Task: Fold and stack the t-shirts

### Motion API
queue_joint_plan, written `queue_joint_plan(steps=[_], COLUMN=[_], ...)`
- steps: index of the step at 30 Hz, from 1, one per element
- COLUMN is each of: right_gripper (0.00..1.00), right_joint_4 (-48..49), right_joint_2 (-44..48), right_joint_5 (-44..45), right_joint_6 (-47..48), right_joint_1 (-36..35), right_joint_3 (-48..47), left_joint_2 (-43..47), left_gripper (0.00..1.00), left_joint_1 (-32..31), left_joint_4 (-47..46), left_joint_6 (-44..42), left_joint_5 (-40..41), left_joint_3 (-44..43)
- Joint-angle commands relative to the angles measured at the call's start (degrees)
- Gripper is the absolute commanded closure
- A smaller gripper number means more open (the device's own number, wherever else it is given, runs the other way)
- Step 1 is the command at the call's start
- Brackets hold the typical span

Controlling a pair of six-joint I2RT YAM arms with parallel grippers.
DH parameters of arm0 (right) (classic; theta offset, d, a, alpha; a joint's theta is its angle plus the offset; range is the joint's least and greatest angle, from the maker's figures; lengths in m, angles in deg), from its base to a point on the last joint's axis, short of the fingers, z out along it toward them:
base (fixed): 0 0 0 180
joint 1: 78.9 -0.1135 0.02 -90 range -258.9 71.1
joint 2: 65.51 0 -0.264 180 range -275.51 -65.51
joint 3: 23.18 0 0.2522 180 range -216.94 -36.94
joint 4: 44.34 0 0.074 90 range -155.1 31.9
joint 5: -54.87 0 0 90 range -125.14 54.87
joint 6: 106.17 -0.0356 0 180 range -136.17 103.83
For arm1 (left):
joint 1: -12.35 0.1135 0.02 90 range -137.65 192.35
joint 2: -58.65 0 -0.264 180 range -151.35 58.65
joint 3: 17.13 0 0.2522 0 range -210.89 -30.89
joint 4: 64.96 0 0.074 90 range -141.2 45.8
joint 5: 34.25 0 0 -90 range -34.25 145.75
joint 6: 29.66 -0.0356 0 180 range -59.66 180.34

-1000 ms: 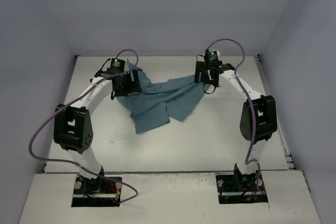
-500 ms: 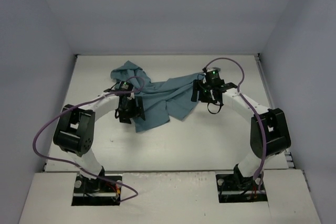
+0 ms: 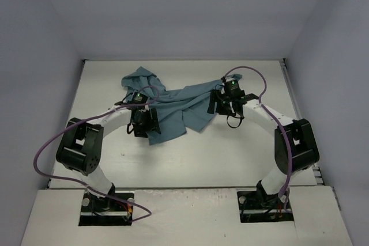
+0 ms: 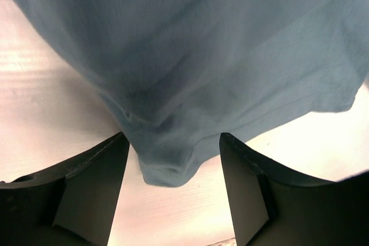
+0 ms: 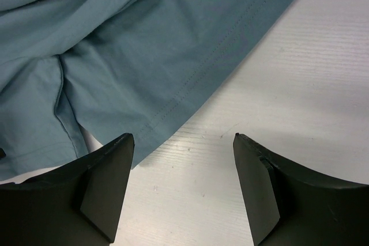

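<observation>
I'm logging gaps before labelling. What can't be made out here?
- Top view: the jaws of the left gripper and right gripper, hidden under their wrists.
- Left wrist view: most of the t-shirt, cropped by the edges; whether the fingers touch it.
- Right wrist view: which part of the t-shirt this is; edges crop it.

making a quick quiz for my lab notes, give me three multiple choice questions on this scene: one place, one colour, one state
1. Where is the t-shirt? A) crumpled on the far half of the table B) hanging in the air C) folded at the near edge
2. Its colour? A) red B) white C) teal
3. Jaws of the left gripper and right gripper? A) both shut on cloth B) both open C) one shut
Answers: 1 A, it lies rumpled there; 2 C, blue-green in every view; 3 B, wrist views show wide gaps.
</observation>
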Motion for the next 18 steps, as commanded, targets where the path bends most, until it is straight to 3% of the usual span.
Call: queue_joint_plan(steps=[1, 8, 18], right_gripper=[0.33, 0.33, 0.33], right_joint_4=[2.5, 2.8, 2.9], right_joint_2=[3.5, 3.8, 3.8], right_joint_5=[-0.2, 0.7, 1.0], right_joint_6=[-1.0, -1.3, -0.9], right_joint_1=[0.0, -0.1, 0.0], right_joint_3=[-0.1, 0.0, -0.1], left_joint_2=[2.8, 3.5, -0.8], left_gripper=[0.39, 0.39, 0.58], left_joint_1=[-1.8, -1.8, -1.8], left_joint_4=[4.4, 6.0, 3.1], left_joint_6=[0.9, 0.2, -1.0], left_joint_5=[1.3, 2.2, 3.4], left_joint_3=[2.3, 5.2, 4.6])
